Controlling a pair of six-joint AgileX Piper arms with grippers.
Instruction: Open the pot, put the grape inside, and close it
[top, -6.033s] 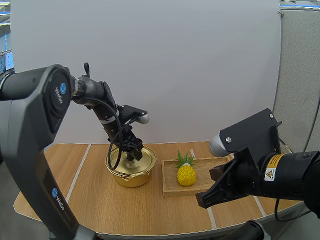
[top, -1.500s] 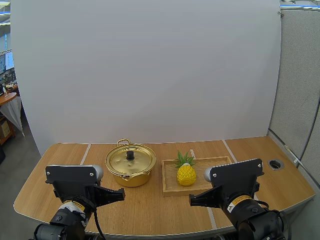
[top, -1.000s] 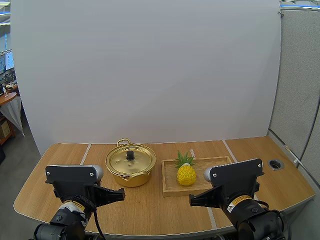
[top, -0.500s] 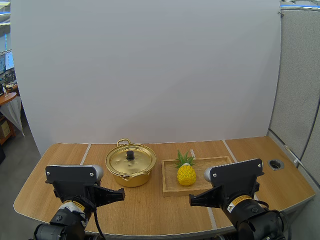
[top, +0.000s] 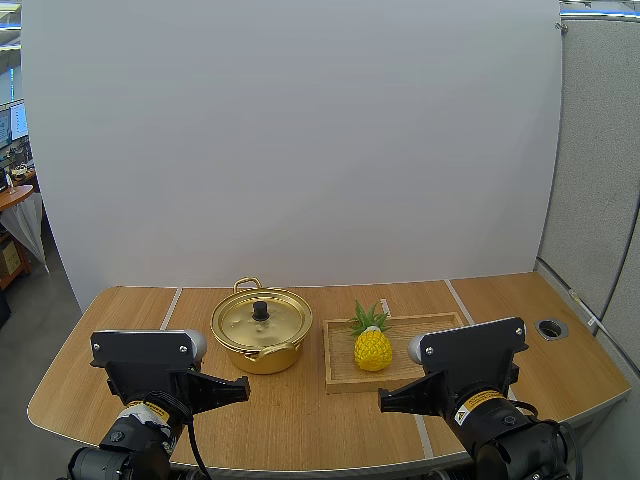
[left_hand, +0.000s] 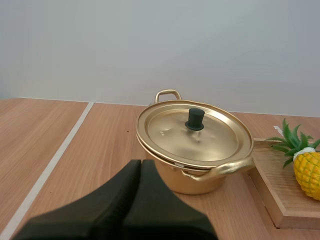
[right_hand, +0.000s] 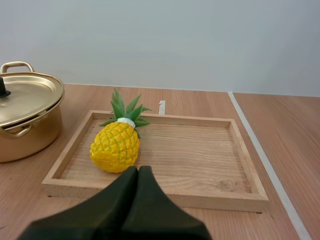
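Tabletop (top: 300, 410) is open before closed pot (top: 262, 325) and tray (top: 340, 368); left fingers (left_hand: 120, 200) and right fingers (right_hand: 120, 200) pressed together.

Three cameras, all facing forward across the desk (top: 300, 410): one high, two low.

The high view looks forward and down from above the near edge, well back, and takes in most of the desk. The left wrist view sits low and close, looking over the left claw (left_hand: 141, 162) straight at the pot (left_hand: 194, 145). The right wrist view, equally low, looks over the right claw (right_hand: 138, 169) into the tray (right_hand: 200, 150). All three views share the pot, the tray and the pineapple (right_hand: 115, 146).
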